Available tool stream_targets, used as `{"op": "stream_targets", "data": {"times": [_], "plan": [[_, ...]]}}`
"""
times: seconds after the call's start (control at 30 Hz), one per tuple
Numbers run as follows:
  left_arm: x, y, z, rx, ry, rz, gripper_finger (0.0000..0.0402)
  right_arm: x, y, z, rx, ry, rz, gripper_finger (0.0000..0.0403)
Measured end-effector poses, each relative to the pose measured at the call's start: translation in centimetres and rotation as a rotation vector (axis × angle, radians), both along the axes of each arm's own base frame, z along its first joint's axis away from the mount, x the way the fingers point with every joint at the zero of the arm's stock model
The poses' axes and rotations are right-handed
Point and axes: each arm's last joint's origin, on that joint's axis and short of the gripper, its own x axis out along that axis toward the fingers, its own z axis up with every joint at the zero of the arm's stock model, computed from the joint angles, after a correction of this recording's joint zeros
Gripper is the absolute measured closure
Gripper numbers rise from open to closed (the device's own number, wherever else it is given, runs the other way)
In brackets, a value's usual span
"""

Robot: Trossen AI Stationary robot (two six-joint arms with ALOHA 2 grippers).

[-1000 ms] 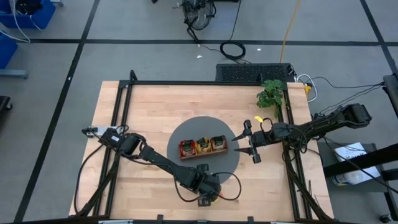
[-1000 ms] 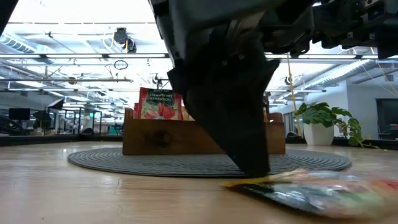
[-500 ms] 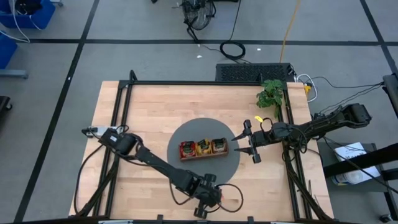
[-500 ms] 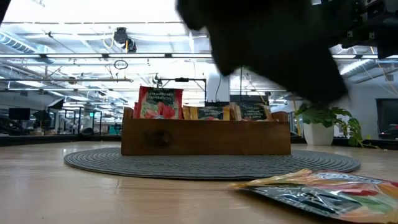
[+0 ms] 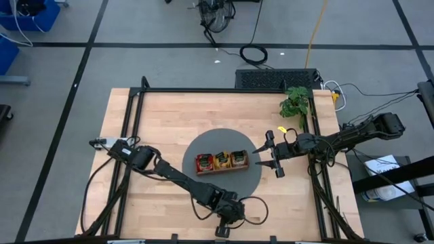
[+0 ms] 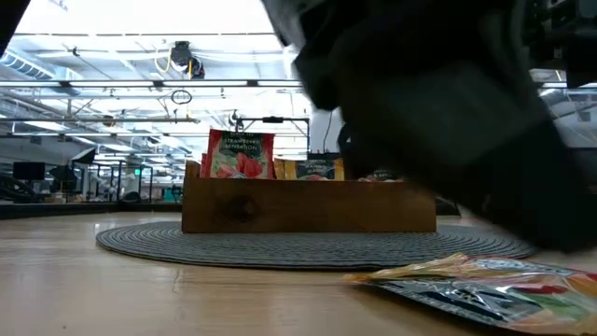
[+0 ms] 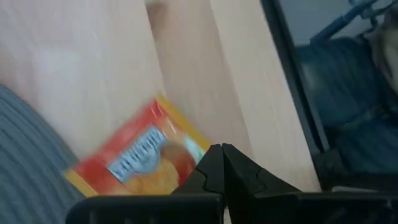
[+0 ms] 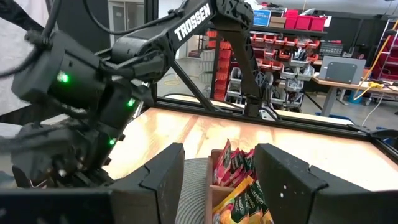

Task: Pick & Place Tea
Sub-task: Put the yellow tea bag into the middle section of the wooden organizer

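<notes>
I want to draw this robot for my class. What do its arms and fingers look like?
Both arms are dark, almost black, built from chunky jointed parts. The left arm has TROSSEN printed on it in white and little green lights glowing on its wrist. A black cable loops near the left gripper. The right gripper has two flat, blocky dark fingers.

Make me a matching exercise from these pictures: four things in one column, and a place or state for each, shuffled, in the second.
Things:
1. left pincer
2. right pincer
3. brown three-compartment wooden tray
4. red and orange flat tea packet

Places or states:
A. open, beside the mat's right edge
B. on the round grey woven mat
C. flat on the bare wood table
D. shut, empty

Pairs: 1-D, 2-A, 3-B, 4-C
</notes>
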Motion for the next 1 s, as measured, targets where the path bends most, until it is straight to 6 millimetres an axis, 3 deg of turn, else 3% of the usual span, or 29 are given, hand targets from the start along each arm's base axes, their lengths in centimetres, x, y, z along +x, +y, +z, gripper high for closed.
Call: {"op": "stream_targets", "data": {"times": [0.63, 0.83, 1.0], "plan": [[-3.0, -0.4, -0.9, 0.013, 0.366, 0.168, 0.0401, 0.0, 0.0, 0.0, 0.001, 0.001, 0.001, 0.0222], [-3.3, -0.8, 0.2, 0.143, 0.221, 0.135, 0.0401, 0.0, 0.0, 0.0, 0.001, -0.001, 0.002, 0.0222], [-1.4, 0.3, 0.3, 0.133, 0.096, 0.164, 0.0401, 0.0, 0.0, 0.0, 0.001, -0.003, 0.003, 0.0222]]}}
